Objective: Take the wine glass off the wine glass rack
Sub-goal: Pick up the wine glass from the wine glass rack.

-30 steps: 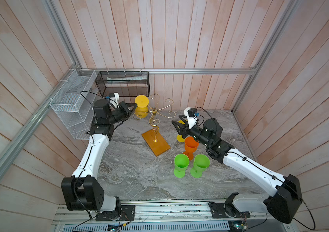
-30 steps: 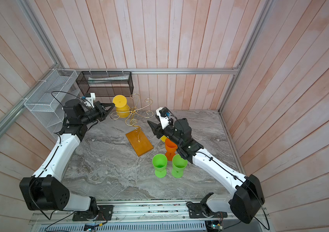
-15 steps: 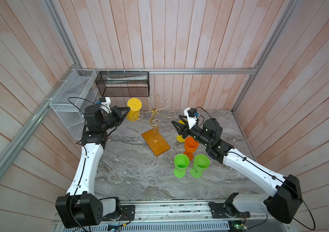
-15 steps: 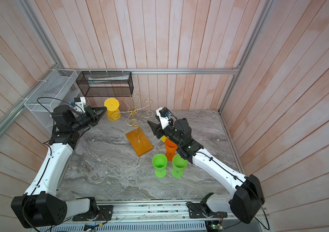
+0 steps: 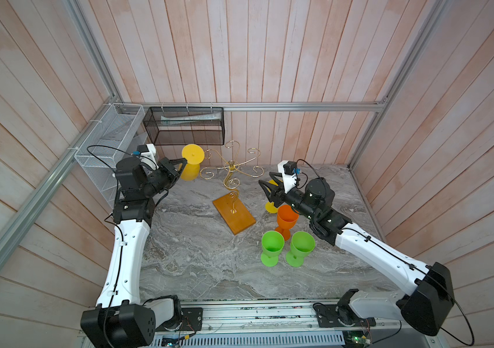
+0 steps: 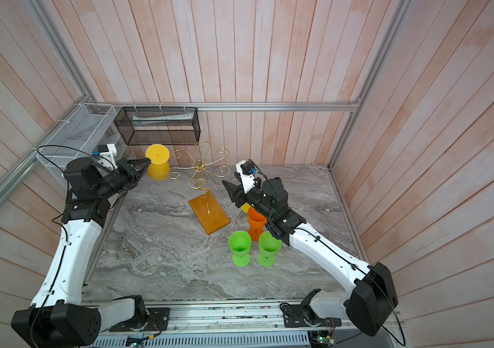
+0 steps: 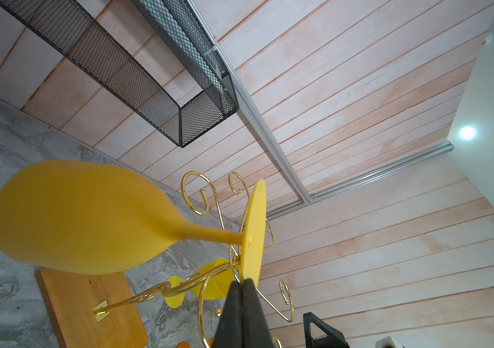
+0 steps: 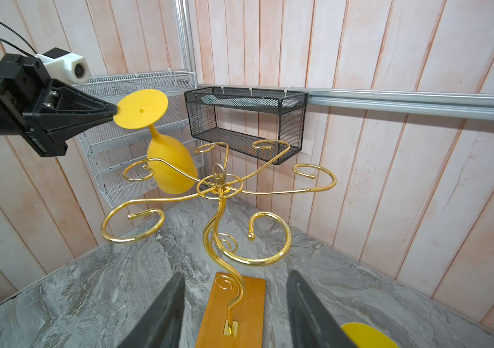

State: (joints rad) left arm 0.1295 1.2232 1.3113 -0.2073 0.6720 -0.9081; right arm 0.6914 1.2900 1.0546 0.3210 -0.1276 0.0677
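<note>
A yellow wine glass (image 5: 190, 173) (image 6: 158, 171) (image 7: 74, 217) (image 8: 170, 168) hangs upside down in the air at the back left. My left gripper (image 5: 183, 162) (image 6: 148, 161) (image 7: 242, 281) (image 8: 115, 110) is shut on the rim of its round foot. The glass is just left of the wine glass rack (image 5: 233, 168) (image 6: 199, 167) (image 7: 191, 186) (image 8: 218, 183), and its stem is outside the nearest gold curl. The rack's arms carry nothing. My right gripper (image 5: 267, 180) (image 6: 230, 189) (image 8: 236, 274) is open and empty, right of the rack and facing it.
An orange glass (image 5: 286, 218), two green glasses (image 5: 272, 244) (image 5: 301, 244) and another yellow glass (image 5: 270, 206) stand upright under and in front of my right arm. A black mesh basket (image 5: 185, 129) and a white wire shelf (image 5: 110, 141) hang on the back-left walls.
My left arm has drawn back to the left with the yellow glass, carrying it off the rack's arm. The right arm has not moved.
</note>
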